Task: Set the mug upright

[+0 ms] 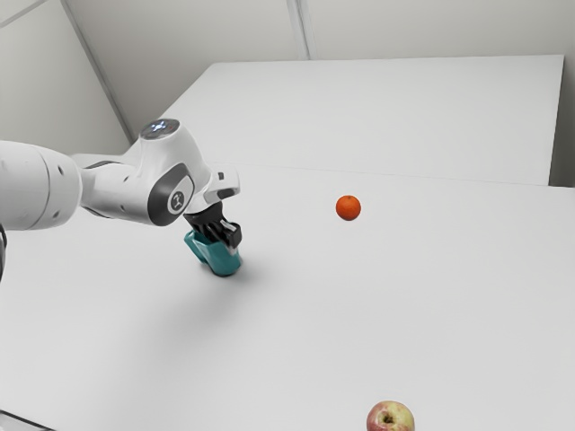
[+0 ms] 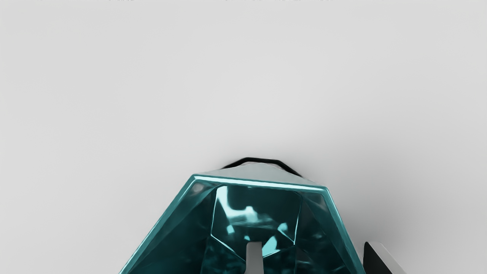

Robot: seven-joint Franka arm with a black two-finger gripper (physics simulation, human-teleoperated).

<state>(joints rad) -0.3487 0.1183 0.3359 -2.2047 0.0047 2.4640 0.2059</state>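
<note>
the teal mug (image 1: 222, 259) is on the exterior view's left side, right under the arm (image 1: 117, 189), with its mouth facing up and its base toward the white worktop (image 1: 305, 341). it looks upright or close to it; i can't tell whether the base sits flat. what looks like its handle (image 1: 193, 246) points to the exterior view's left.

the jaws (image 1: 226, 241) reach down at the mug's mouth and stand partway open, astride its wall. in the wrist view one finger (image 2: 254, 258) is inside the mug, and the other (image 2: 380, 257) is outside, just beside the wall. the wall runs between them, and there is a visible gap between the inner finger and that wall, so they are not clamped on anything.

the wrist view looks down into the faceted, shiny inside of the mug. a dark-edged part (image 2: 262, 160) peeks out past the rim.

an orange (image 1: 349, 207) lies well apart from the mug, toward the exterior view's right. an apple (image 1: 391, 417) is at that view's bottom edge, partly cut off, also well apart from the mug.
</note>
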